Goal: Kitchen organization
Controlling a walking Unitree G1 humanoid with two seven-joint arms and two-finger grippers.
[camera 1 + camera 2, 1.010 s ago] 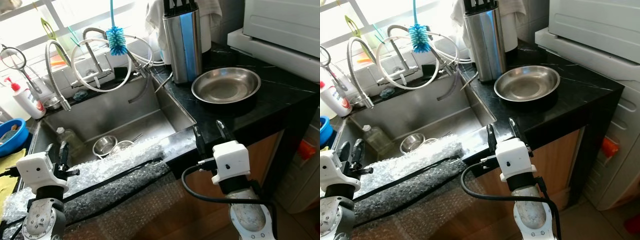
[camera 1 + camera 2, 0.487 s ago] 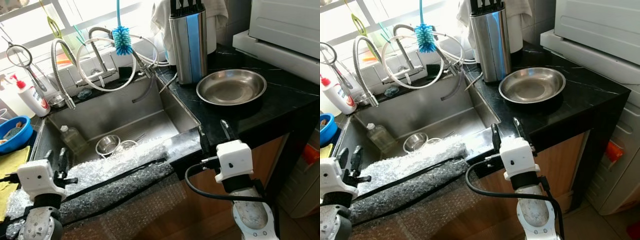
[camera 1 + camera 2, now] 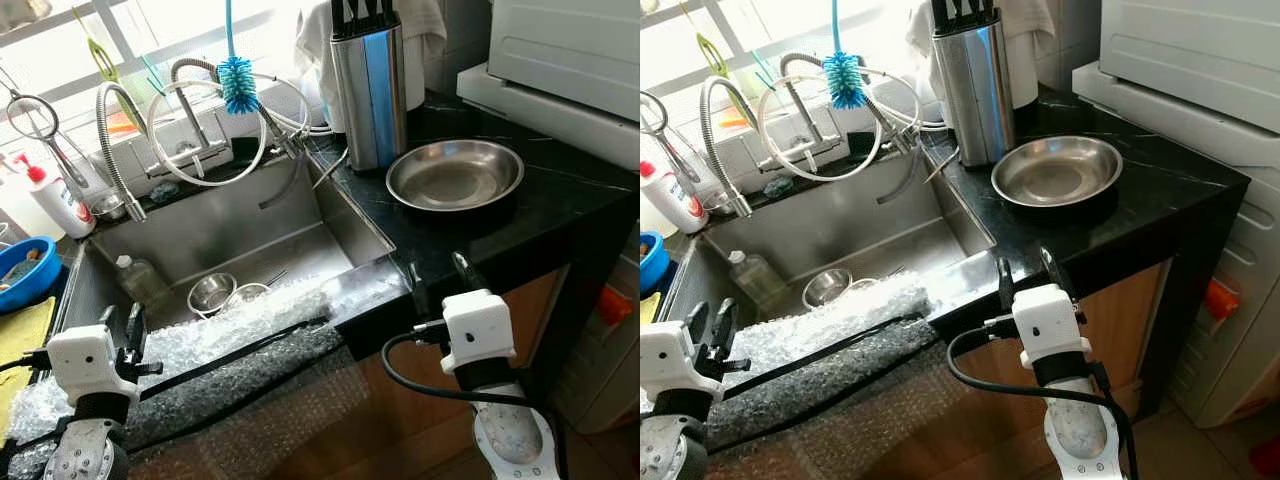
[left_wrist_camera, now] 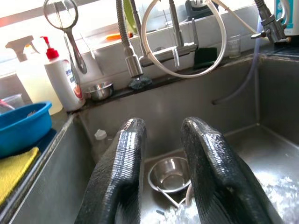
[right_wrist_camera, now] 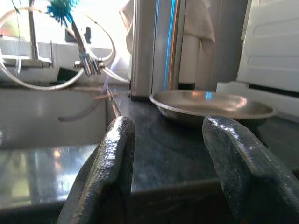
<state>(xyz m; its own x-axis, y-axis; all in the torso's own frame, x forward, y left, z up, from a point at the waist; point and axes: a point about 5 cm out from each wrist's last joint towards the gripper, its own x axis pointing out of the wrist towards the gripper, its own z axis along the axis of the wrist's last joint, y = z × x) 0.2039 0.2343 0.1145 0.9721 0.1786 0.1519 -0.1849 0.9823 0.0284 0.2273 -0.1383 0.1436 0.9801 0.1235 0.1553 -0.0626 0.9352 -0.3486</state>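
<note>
Our left gripper [image 3: 121, 325] and right gripper [image 3: 440, 283] each carry two long black fingers [image 4: 122, 177] with a glossy, finely ribbed surface (the ribbing reads clearly up close). Behind each pair sits a boxy white housing [image 3: 478, 323], rounded at the corners, with a small dark dot on its side. A black cable [image 3: 415, 385] loops out from the right housing. Below, our forearms [image 3: 512, 445] are silver with a mottled sheen, and the left one shows small round screws.
</note>
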